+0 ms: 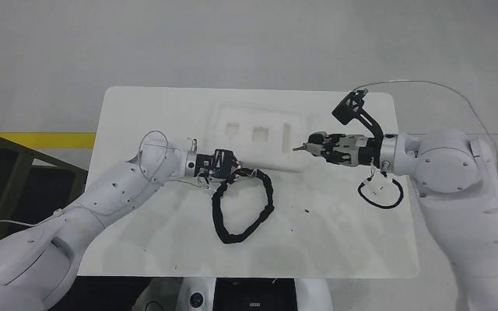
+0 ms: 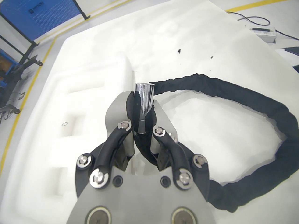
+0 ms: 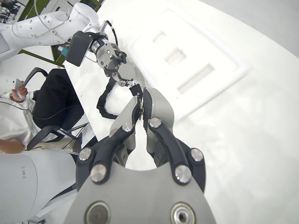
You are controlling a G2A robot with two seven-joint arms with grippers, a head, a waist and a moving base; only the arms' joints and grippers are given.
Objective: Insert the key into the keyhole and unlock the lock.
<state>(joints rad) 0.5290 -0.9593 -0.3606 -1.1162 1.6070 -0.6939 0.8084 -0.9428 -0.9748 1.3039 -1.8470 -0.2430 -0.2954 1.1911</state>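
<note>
The black cable (image 1: pixel 243 208) lies looped on the table (image 1: pixel 342 241) near the front edge, with bare surface to its right. Beyond it, the left gripper (image 1: pixel 233 162) is clamped on the lock cylinder (image 2: pixel 144 99). The right gripper (image 1: pixel 310 146) pinches the key (image 3: pixel 135 90), held apart from the lock, over the near right corner of the foam tray (image 1: pixel 257 117).

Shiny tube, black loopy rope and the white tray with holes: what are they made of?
The shiny tube looks like polished metal, because it reflects like a mirror. The black loopy rope has a woven cloth sleeve outside, soft and wrinkled; what is inside is hidden. The white tray is probably foam: matte, slightly grainy, with thick rounded edges and cut-out pockets.
</note>
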